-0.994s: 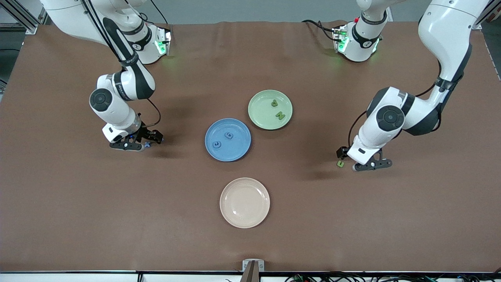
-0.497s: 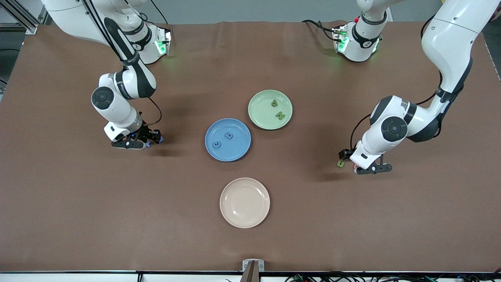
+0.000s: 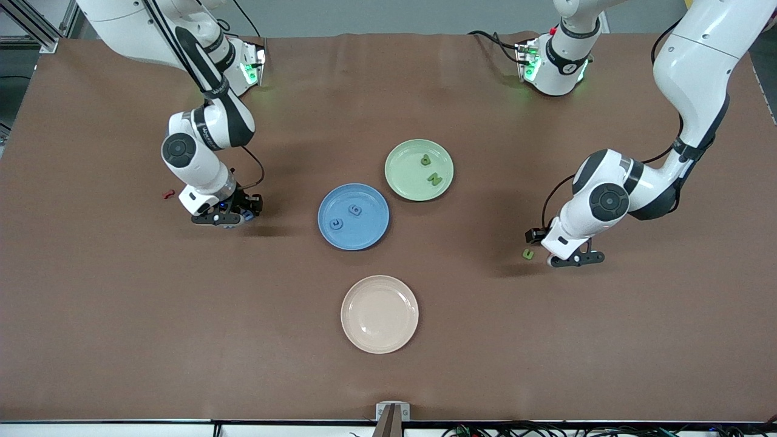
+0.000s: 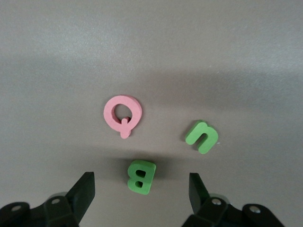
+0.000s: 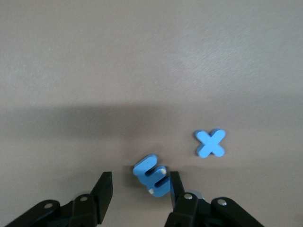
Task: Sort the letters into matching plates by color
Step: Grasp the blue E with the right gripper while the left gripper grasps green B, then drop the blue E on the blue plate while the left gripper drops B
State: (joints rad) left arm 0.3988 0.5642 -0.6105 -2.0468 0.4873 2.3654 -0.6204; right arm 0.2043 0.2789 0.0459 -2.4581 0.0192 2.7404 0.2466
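Note:
The blue plate (image 3: 365, 232) holds two blue letters (image 3: 355, 210). The pale green plate (image 3: 403, 171) holds two green letters (image 3: 434, 178). My right gripper (image 5: 138, 189) is open, low over the table toward the right arm's end (image 3: 222, 217). A tilted blue E (image 5: 152, 175) leans against one finger; a blue X (image 5: 210, 142) lies beside it. My left gripper (image 4: 141, 190) is open, low over the table toward the left arm's end (image 3: 570, 259). A green B (image 4: 141, 176) lies between its fingers, untouched. A green n (image 4: 201, 137) lies close by and also shows in the front view (image 3: 528, 254).
A beige plate (image 3: 379, 314) sits nearer the front camera than the blue plate. A pink Q (image 4: 122, 115) lies by the green B. A small red letter (image 3: 169, 194) lies on the table beside the right arm's wrist.
My right gripper has moved along the table toward the blue plate, uncovering the red letter. My left gripper has shifted slightly and stays low over the green letters.

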